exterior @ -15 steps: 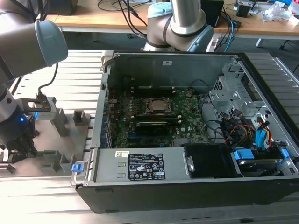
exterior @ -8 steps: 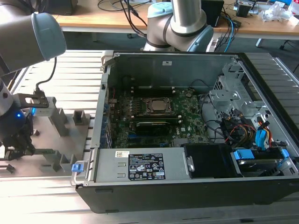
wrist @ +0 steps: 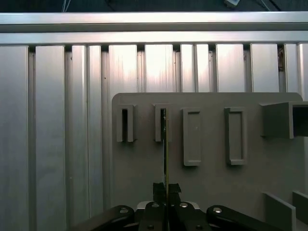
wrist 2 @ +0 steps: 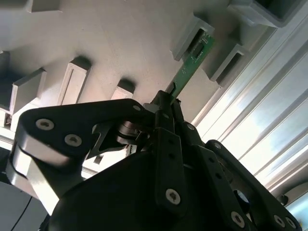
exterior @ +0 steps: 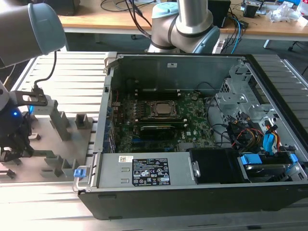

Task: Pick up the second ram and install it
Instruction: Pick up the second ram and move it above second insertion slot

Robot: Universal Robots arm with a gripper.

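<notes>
Gripper clamps one end of the second ram, a thin green stick; print too small to read. Long axis runs straight out from gripper, far end at slotted block on grey fixture plate.

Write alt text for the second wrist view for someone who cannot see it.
A black gripper is shut on one end of the second ram, a thin green stick whose far end reaches a slotted grey fixture block. More grey blocks stand on the pale plate, beside a ribbed metal table.
</notes>
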